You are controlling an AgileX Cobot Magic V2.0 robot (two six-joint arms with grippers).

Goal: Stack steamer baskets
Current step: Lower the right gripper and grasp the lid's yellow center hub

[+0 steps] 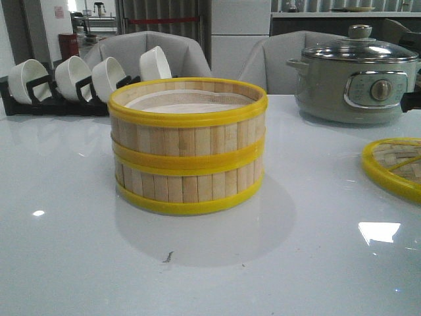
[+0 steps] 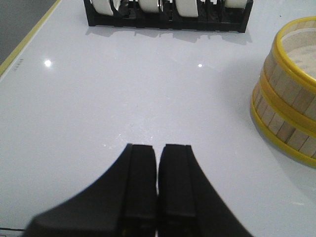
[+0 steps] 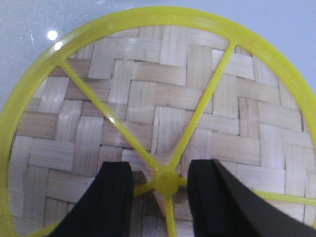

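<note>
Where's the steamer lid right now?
The lid lies flat at the table's right edge in the front view, below the electric pot, with the open right gripper straddling its centre knob.

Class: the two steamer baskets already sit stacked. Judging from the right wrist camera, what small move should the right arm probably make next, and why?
Probably lower and close the right end effector on the lid's center knob. Its open fingers straddle the knob, and the stacked baskets stand uncovered.
</note>
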